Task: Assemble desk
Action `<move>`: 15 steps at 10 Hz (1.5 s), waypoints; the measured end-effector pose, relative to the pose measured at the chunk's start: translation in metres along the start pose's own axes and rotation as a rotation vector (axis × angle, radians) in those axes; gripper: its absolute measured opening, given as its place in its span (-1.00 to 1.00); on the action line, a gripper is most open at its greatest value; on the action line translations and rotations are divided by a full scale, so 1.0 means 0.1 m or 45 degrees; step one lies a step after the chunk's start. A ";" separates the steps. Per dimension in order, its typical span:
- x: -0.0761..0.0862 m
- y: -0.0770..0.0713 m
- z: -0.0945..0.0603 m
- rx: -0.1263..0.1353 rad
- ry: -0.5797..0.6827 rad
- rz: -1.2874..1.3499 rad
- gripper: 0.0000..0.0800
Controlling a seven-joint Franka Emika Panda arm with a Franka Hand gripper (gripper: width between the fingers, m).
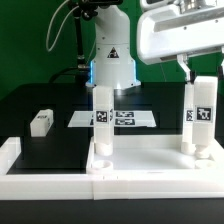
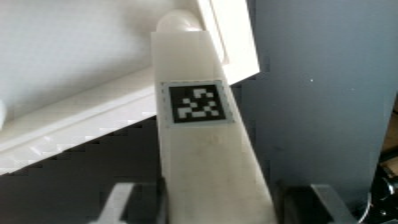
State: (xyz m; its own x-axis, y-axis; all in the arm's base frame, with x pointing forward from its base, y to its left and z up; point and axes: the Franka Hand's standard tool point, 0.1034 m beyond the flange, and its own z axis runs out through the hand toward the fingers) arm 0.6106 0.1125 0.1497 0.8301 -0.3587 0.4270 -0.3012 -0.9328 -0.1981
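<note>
1. Exterior view: on the black worktop point(image 1: 65, 140) lies the wide flat white plastic rimmed panel point(image 1: 150, 172). Two white rectangular tagged blocks stand upright in its sockets: the first leg point(image 1: 102, 120) at the exterior view's left and the second leg point(image 1: 200, 118) at its right. A third leg point(image 1: 41, 122) lies loose, and I see a fourth beside the second. I judge the task about half done.
2. Wrist view: the fingers point(image 2: 125, 203) flank the fourth leg point(image 2: 210, 150); I cannot tell whether they pinch it.

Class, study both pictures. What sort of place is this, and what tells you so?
Probably a robotics lab test bench. A robot arm stands at the back of a black table, a marker board of printed tags lies on the table, and a tagged leg stands upright in a white panel.
</note>
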 end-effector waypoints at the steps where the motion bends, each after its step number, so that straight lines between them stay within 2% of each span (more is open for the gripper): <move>1: 0.02 -0.02 0.02 -0.004 -0.009 -0.001 -0.29; 3: 0.08 -0.07 0.07 -0.004 -0.008 -0.006 -0.29; 6: 0.14 -0.06 0.09 0.002 0.026 -0.022 -0.29; 15: 0.15 -0.04 0.12 0.003 0.041 -0.041 -0.29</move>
State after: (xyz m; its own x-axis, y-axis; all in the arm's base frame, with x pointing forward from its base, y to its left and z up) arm 0.6298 0.1109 0.1466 0.8239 -0.3292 0.4614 -0.2730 -0.9439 -0.1860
